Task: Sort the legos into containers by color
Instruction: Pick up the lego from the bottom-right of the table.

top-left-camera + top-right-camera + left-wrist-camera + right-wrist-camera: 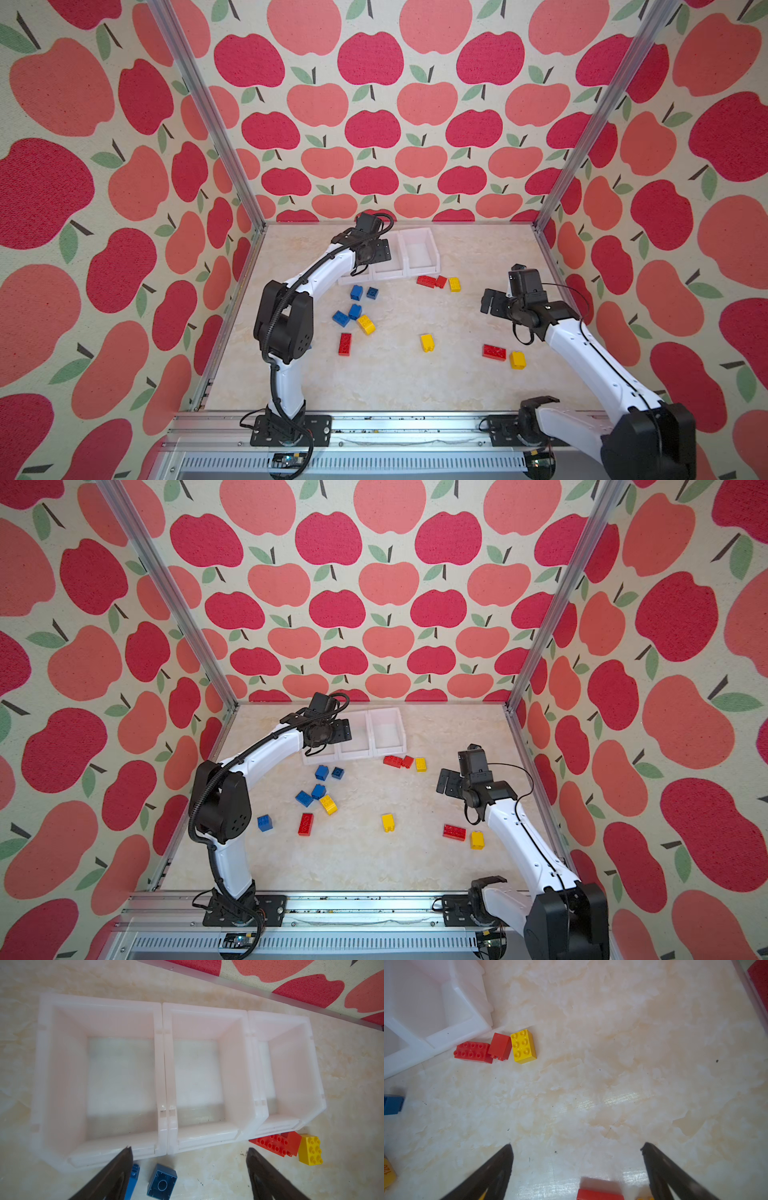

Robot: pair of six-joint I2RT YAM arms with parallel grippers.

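With the marbled table [395,382] read in the top views as a clock face, twelve at the back wall, the row of three joined white bins [417,232] is found near the back edge, between eleven and twelve o'clock. The left gripper [189,1148] is held above the nine o'clock end of that row. Its dark fingers [116,1169] are spread wide and nothing is gripped between them. The right gripper [576,1144] is raised over the three o'clock side of the table, likewise wide apart and with nothing in its grasp. Every lego in view lies on the table outside the bins. A long red brick [426,281], a small red brick [441,281] tipped on its side and a six-stud yellow brick [454,284] are lined up close together just in front of the three o'clock end of the row. Two blue bricks [356,292] are seen in front of the nine o'clock end, one of them [162,1181] turned hollow side up. Nearer the centre, toward nine o'clock, a blue pair [347,316] is set against a slanted yellow brick [366,324], with an upright-lying red brick [345,344] at seven o'clock. A lone blue brick [264,823] is shown in a top view beside the left arm's elbow. A lone yellow brick [427,343] lies near six o'clock. At four o'clock a flat red brick [494,352] and a yellow block [518,360] are placed side by side.
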